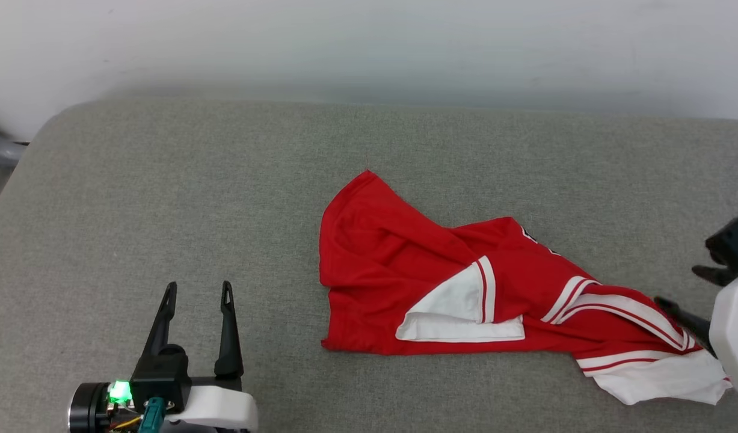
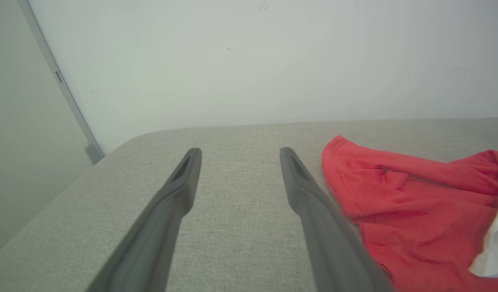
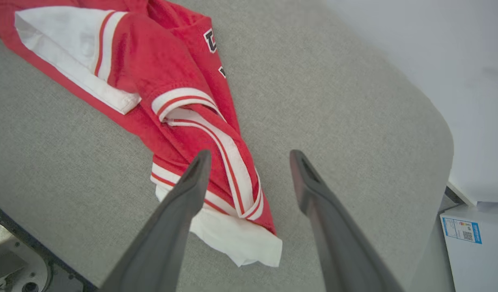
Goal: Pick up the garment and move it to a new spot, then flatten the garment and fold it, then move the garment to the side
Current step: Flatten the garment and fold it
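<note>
Garment [image 1: 405,264] lay crumpled on the grey fabric-covered bench [image 1: 164,180], right of centre in the head view. One white sleeve was turned up over the red body, the other trailed toward the right end effector [image 1: 675,284], whose dark fingers stood spread at that sleeve's end. The left end effector [image 1: 199,288] sat at lower left, fingers wide and empty, well apart from the cloth.

Left wrist view: the left end effector [image 2: 239,152] was wide open over bare bench [image 2: 232,227], the garment [image 2: 415,202] off to one side.

Right wrist view: the right end effector [image 3: 251,154] hung wide open above the striped sleeve of the garment [image 3: 171,69], gripping nothing; bench [image 3: 334,101] beyond.

Judged from this, the shirt was set down but neither flattened nor folded. Spreading, folding and moving aside were all left to do.
</note>
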Available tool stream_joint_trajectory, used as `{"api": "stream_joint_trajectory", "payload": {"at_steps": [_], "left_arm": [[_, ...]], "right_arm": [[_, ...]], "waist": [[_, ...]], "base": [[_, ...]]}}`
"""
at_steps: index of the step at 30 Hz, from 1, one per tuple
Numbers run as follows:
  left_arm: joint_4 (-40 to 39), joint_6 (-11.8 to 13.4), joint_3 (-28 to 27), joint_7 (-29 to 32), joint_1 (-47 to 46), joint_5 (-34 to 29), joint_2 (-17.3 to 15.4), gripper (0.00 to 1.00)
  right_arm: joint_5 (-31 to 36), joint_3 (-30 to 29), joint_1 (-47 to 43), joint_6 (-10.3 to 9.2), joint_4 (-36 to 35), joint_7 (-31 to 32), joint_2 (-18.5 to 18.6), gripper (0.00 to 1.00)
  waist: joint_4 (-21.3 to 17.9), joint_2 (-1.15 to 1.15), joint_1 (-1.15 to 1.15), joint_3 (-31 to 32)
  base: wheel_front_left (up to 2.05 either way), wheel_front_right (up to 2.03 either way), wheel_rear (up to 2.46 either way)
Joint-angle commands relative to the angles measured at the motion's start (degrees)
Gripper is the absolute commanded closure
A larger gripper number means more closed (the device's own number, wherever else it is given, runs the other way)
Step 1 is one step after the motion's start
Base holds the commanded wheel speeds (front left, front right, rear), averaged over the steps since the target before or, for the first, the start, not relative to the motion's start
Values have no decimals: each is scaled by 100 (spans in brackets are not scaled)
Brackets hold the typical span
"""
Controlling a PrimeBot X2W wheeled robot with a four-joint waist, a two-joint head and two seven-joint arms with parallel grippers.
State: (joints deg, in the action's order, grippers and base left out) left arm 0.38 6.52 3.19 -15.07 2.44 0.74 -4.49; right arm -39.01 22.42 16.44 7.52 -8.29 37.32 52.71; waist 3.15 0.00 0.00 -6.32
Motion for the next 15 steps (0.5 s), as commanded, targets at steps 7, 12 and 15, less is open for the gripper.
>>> {"api": "stream_joint_trajectory", "payload": {"at_steps": [7,12,15], "left_arm": [[-27,-22,147,-15,-330,12,47,0],[17,-17,255,-15,-498,41,70,0],[48,-21,304,-15,-601,36,81,0]], "right_arm": [[-69,780,447,-7,307,747,52,0],[14,1259,792,-6,962,697,-112,0],[90,1543,988,-6,1405,572,-174,0]], "waist": [[298,0,0,-465],[467,0,0,-733],[560,0,0,-864]], "base": [[0,0,0],[0,0,0],[0,0,0]]}}
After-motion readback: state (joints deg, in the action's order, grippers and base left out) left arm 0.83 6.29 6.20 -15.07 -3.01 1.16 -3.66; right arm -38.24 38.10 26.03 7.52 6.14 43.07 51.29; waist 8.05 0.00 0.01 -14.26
